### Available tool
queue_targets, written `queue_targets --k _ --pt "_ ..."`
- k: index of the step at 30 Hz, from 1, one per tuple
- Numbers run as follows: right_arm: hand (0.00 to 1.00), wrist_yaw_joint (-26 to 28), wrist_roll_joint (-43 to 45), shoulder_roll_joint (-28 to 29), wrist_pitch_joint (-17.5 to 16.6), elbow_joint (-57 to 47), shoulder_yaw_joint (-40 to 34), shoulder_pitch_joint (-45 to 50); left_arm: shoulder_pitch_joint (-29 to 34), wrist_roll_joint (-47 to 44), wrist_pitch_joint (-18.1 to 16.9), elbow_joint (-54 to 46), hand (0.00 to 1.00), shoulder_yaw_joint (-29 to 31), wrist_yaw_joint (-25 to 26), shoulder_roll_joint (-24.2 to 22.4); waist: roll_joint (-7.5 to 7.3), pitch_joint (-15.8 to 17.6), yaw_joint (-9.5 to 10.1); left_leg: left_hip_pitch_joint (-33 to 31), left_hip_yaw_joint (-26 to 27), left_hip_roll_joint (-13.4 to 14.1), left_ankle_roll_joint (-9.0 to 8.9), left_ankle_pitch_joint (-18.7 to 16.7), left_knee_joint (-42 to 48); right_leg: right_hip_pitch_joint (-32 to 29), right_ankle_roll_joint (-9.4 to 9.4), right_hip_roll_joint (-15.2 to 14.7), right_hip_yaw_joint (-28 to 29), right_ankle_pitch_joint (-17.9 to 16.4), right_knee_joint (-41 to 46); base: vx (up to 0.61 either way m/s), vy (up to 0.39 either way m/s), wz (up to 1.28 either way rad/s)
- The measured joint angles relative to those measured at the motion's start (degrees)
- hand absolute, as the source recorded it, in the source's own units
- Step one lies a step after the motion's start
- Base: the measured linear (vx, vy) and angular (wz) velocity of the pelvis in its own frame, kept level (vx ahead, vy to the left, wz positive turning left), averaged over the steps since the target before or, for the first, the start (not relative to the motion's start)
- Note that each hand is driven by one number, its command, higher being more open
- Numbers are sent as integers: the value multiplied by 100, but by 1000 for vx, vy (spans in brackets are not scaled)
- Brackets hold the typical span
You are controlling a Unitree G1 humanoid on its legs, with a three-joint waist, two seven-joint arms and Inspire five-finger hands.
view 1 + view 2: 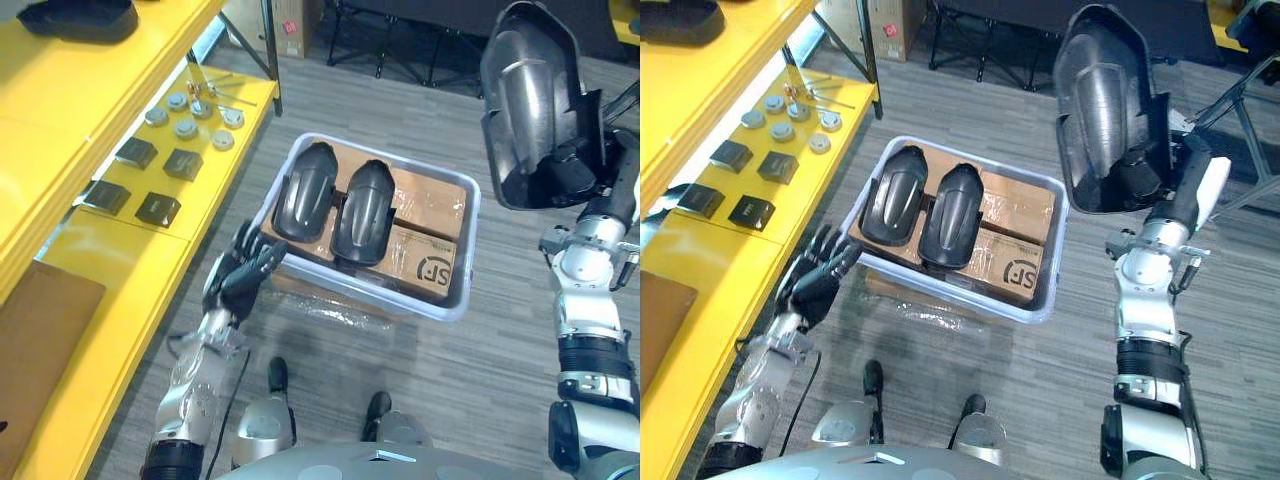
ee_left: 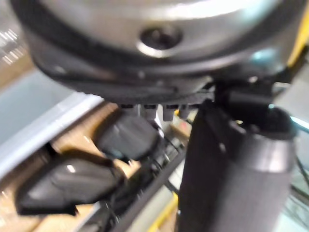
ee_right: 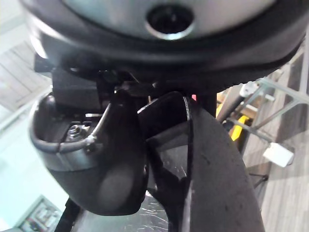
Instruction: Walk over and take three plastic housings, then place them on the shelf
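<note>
Two black plastic housings [image 1: 308,190] [image 1: 364,210] lie side by side on cardboard boxes inside a pale grey bin [image 1: 458,300] on the floor. A third housing [image 1: 530,100] is lifted high to the right of the bin, hollow side toward me, with my right hand [image 1: 562,172] shut on its lower end. In the right wrist view the thumb [image 3: 108,164] presses against that housing's rim [image 3: 217,174]. My left hand [image 1: 242,275] hovers open at the bin's near left corner and holds nothing. The left wrist view looks past its thumb [image 2: 231,169] at the binned housings [image 2: 67,181].
A yellow shelf [image 1: 150,270] runs along the left, carrying small dark blocks [image 1: 158,208] and round metal parts [image 1: 185,127]. Another black housing [image 1: 75,17] rests on its upper level. A brown board [image 1: 40,340] lies on the near shelf. Dark stands [image 1: 400,50] are behind the bin.
</note>
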Motion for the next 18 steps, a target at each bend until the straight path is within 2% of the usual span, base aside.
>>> queue_targets --k 2,4,9,18 --pt "0 27 -173 167 -95 -350 322 156 -305 11 60 -119 100 -352 -91 8 136 -168 -56 126 72 -25 12 9 -99 33 40 -24 33 24 -7 11 30 -12" --pt "0 84 -325 382 -195 -614 602 232 -473 12 176 -118 100 -589 -59 5 192 -217 -156 186 112 -29 12 9 -100 77 60 -32 50 37 -10 -4 22 -11" --pt "0 159 -487 742 -509 -788 1206 423 -798 -8 551 -103 100 -1183 206 -7 232 -358 -304 165 183 -33 12 14 -118 49 59 -27 73 39 -105 -49 8 -8" --pt "0 471 -429 1111 -518 -775 2213 622 -1071 -32 673 367 100 -1531 781 -71 334 -650 -298 60 160 -73 66 128 -136 10 14 -32 43 199 -225 -52 17 1"
